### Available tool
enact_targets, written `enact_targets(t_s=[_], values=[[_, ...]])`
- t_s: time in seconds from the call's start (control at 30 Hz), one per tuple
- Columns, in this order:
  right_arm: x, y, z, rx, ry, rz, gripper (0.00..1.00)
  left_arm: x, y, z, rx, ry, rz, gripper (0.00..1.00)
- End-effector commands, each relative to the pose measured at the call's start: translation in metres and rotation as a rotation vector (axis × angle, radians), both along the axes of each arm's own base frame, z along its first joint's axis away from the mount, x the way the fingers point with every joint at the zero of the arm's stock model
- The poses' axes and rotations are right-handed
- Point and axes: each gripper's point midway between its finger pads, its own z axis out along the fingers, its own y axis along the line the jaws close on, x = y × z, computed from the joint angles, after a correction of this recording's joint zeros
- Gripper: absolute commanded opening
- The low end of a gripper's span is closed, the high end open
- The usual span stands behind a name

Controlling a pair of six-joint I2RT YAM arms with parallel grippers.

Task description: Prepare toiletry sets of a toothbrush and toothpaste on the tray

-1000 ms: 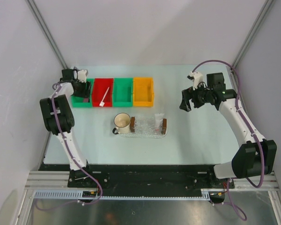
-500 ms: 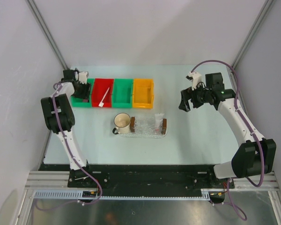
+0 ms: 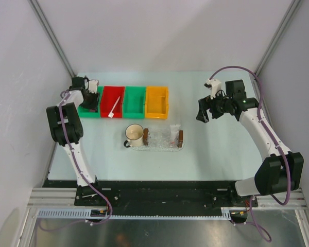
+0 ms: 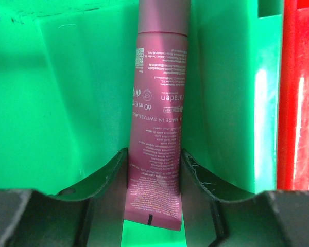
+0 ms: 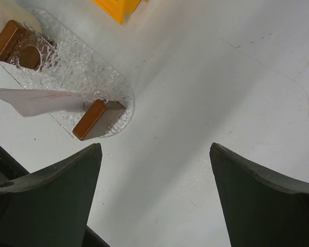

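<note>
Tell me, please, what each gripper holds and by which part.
Left gripper pinches the toothpaste near its flat end, inside the green bin; right gripper holds nothing.

Both arms are alike, the left arm (image 3: 72, 149) and the right arm (image 3: 265, 136): slim white links between bulky black joint housings, each rising from a black base at the near edge of the table (image 3: 206, 154). A purple cable (image 3: 67, 135) runs up each arm from the base, and above the table's far right corner it arcs free in a loop (image 3: 237, 68). A small white part sits at each wrist. A tiny green light (image 3: 245, 101) glows on the right arm's black wrist housing. The left gripper (image 4: 153, 159) has matt black fingers (image 4: 110, 175) with curved inner edges and faint pale scuffs. The right gripper (image 5: 157, 170) has the same dark, broad, pointed fingers (image 5: 56, 185).
</note>
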Motion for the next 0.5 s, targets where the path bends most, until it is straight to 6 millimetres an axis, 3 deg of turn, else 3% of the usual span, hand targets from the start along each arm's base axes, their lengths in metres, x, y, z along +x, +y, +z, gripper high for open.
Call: enact_targets(t_s=[0.0,0.27,0.47], values=[[0.003,0.001,0.005,0.003,-0.028,-0.003,0.91,-0.013,0.009,-0.013,0.026,0.073,0.029,0.28],[0.002,0.002,0.004,0.004,-0.023,0.003,0.91,-0.006,0.003,0.011,-0.02,0.017,0.062,0.0],[0.002,0.002,0.004,0.007,-0.021,0.005,0.91,0.001,0.002,0.042,-0.022,-0.051,0.07,0.0]])
